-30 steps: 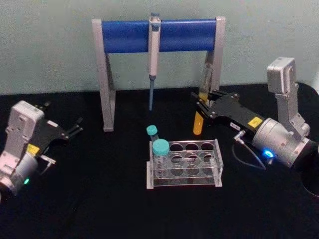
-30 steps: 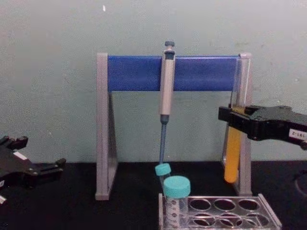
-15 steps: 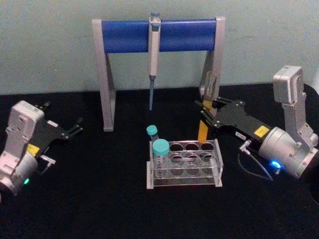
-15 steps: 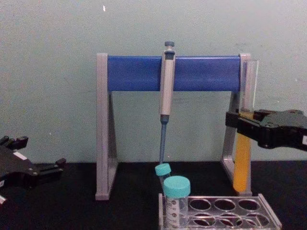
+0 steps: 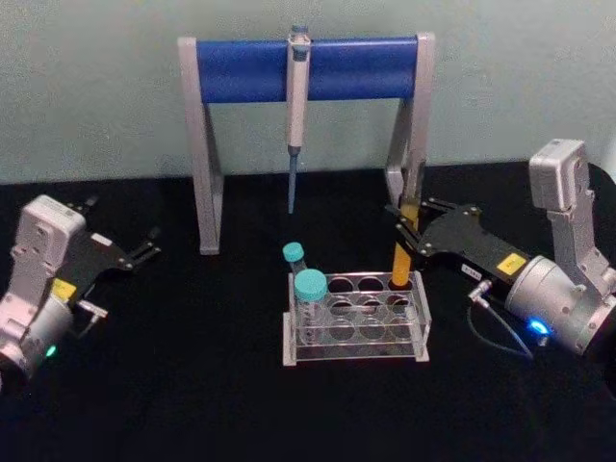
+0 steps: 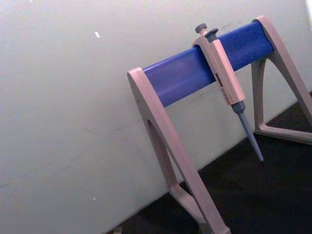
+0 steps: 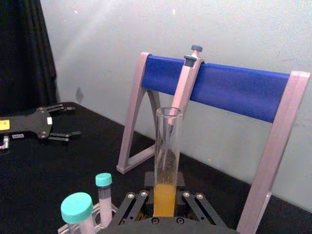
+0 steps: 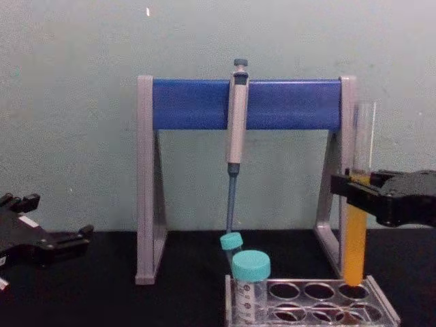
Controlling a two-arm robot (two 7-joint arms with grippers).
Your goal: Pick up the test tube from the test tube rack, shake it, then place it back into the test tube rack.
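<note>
While right gripper (image 5: pixel 407 224) clamps the upright test tube (image 5: pixel 399 265), tip at back right hole of test tube rack (image 5: pixel 375 352), left gripper (image 5: pixel 149 245) well left of it, fingers apart

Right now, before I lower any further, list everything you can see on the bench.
test tube: one, clear with orange-yellow liquid, upright, its bottom at the rack's back right hole
test tube rack: one, clear, table centre
teal-capped tubes: two, standing at the rack's left end
pipette stand: one, grey with blue bar, by the wall
pipette: one, grey, hanging from the bar
table: one, black
left gripper: open, parked at the left
right gripper: shut on the test tube, above the rack's right end
</note>
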